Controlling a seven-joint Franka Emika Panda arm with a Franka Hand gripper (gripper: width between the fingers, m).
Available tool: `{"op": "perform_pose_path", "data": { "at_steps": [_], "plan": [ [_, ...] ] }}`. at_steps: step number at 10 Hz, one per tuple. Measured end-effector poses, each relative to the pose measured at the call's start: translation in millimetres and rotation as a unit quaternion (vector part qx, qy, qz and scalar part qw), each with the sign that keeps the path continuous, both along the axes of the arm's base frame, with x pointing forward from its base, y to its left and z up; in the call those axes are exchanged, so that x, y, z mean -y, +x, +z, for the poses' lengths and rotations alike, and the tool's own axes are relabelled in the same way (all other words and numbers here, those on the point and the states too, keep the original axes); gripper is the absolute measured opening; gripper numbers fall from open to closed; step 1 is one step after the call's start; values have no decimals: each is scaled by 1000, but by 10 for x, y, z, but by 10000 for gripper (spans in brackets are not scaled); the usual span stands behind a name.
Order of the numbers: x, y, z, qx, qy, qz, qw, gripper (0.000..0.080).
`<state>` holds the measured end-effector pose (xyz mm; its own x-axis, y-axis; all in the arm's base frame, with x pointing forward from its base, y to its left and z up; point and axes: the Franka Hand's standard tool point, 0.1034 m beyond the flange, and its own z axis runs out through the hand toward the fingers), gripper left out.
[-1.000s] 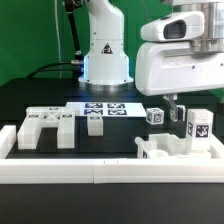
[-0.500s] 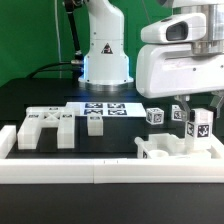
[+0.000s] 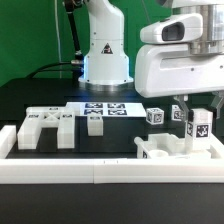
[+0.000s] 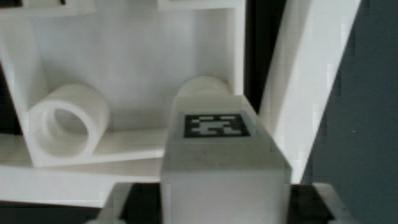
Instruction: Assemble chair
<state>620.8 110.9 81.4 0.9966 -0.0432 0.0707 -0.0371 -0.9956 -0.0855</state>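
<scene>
Chair bar (image 3: pixel 198 128) clamped upright in the claw (image 3: pixel 197 118), fingers (image 3: pixel 180 112) pressed to two opposite sides, one tag facing the exterior camera. In the wrist view, same bar (image 4: pixel 222 140) filling the gap between the jaws, another tag on the face toward that camera. Lower end down on a white blocky part (image 3: pixel 162 150) with raised walls and a rounded piece (image 4: pixel 68 120) inside; seated or merely touching, cannot tell.

Just to the exterior view's left of the claw, a tagged cube (image 3: pixel 155 116) on the black table (image 3: pixel 25 98), apart from the bar. Further that way, the marker board (image 3: pixel 105 108) flat on the table, a small block (image 3: pixel 95 124) just in front of it, then a slotted panel (image 3: pixel 45 124) lying near the exterior view's left edge. All three well apart from the claw.

Along the front, a long white rail (image 3: pixel 90 172), the blocky part just behind it. Behind the marker board, the arm's white base (image 3: pixel 105 55).
</scene>
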Motion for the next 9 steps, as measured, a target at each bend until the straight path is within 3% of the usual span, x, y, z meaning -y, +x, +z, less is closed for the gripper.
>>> {"op": "perform_pose_path", "data": {
  "at_steps": [5,9],
  "plan": [
    [-40,67,2,15,30,-219,975,289],
    [-68,64,3,-1,48,-365,930,290]
  ]
}}
